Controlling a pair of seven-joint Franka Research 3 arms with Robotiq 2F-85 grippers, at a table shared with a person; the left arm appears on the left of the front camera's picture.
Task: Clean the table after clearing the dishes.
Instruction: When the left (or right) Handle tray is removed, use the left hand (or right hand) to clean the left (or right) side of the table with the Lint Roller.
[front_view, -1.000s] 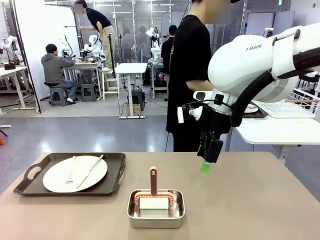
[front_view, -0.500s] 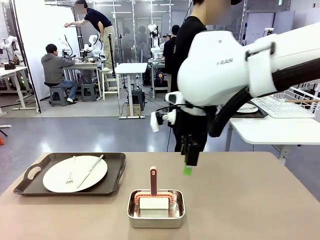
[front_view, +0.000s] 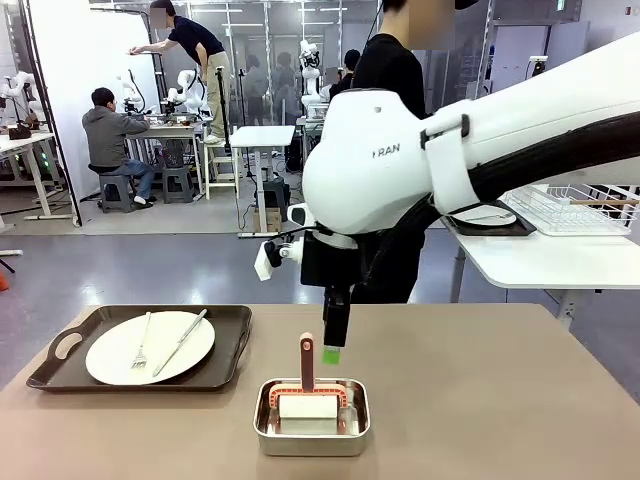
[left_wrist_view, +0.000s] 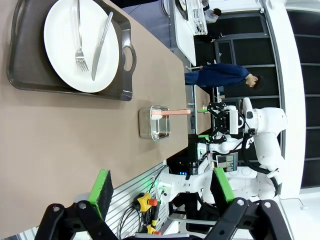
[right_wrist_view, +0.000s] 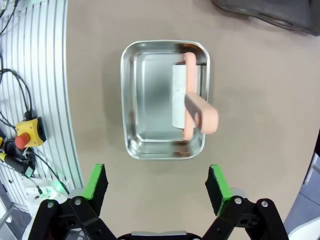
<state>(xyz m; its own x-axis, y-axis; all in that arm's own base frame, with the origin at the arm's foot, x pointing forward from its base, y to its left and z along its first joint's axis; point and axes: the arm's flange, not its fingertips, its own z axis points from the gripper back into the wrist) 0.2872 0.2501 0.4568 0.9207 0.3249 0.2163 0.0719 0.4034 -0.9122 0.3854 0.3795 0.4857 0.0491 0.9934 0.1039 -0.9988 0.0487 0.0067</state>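
On the left of the tan table (front_view: 500, 400) lies a white plate (front_view: 150, 347) with a fork and knife, on a dark handled tray (front_view: 225, 345). A second plate (front_view: 487, 216) rests on a dark tray on the white side table at the right. My right gripper (front_view: 332, 352) hangs open, pointing down, just behind a steel pan (front_view: 312, 418) holding a pink-handled wiper (front_view: 306, 360). The right wrist view looks straight down on the pan (right_wrist_view: 135, 100) and wiper (right_wrist_view: 197, 107), ahead of the open right gripper (right_wrist_view: 157, 182). My left gripper (left_wrist_view: 162, 187) is open and holds nothing, far from the plate (left_wrist_view: 65, 55).
A person in black stands at the table's far side behind my right arm (front_view: 400, 170). A white dish rack (front_view: 570, 210) sits on the side table (front_view: 560, 262). Bare tabletop lies right of the pan. An emergency stop button (right_wrist_view: 22, 137) sits on the slotted rail beside the table.
My right arm has swung left across the table, carrying its open gripper from the right-hand side to just behind the pan. Tray, plate and pan have not moved.
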